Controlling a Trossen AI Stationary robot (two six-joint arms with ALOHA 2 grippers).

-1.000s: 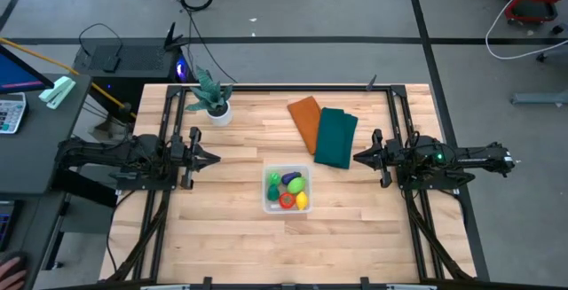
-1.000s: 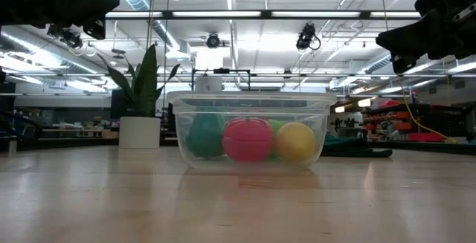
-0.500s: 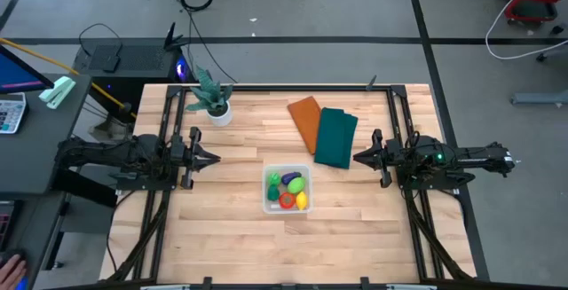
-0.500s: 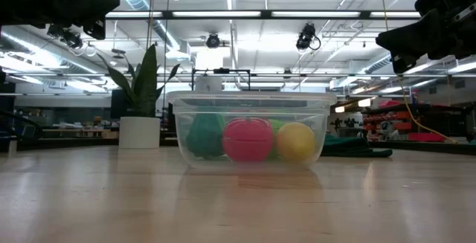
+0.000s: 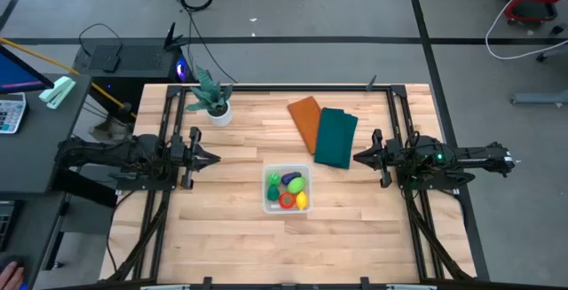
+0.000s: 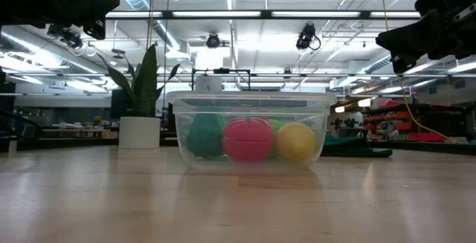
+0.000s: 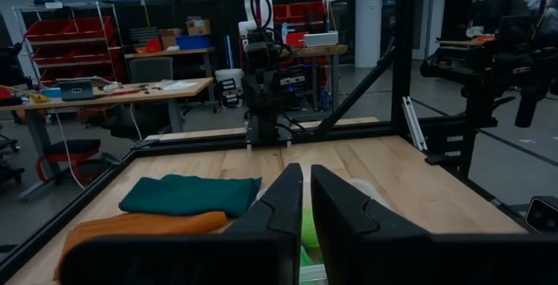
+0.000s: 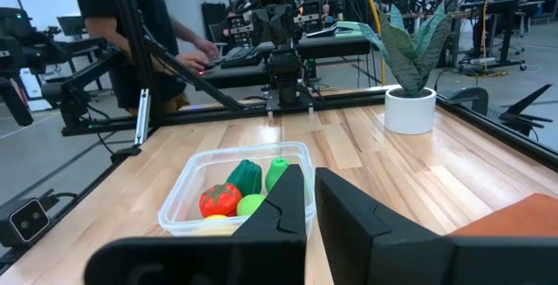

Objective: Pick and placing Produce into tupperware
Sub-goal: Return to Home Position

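The tupperware [image 5: 266, 198] lies between left pincer [image 5: 215, 159] and right pincer [image 5: 357, 158], both clenched empty.

The produce [image 5: 291, 190] is held in the tupperware [image 5: 269, 205], set midway on the counter [image 5: 231, 237] between the left hand [image 5: 213, 159] and the right hand [image 5: 357, 158], with two cloths [image 5: 324, 130] laid behind-right and a potted plant [image 5: 213, 102] behind-left.

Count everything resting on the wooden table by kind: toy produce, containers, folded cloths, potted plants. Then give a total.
Toy produce: 6
Clear container: 1
Folded cloths: 2, orange cloth and dark green cloth
Potted plant: 1
Total: 10
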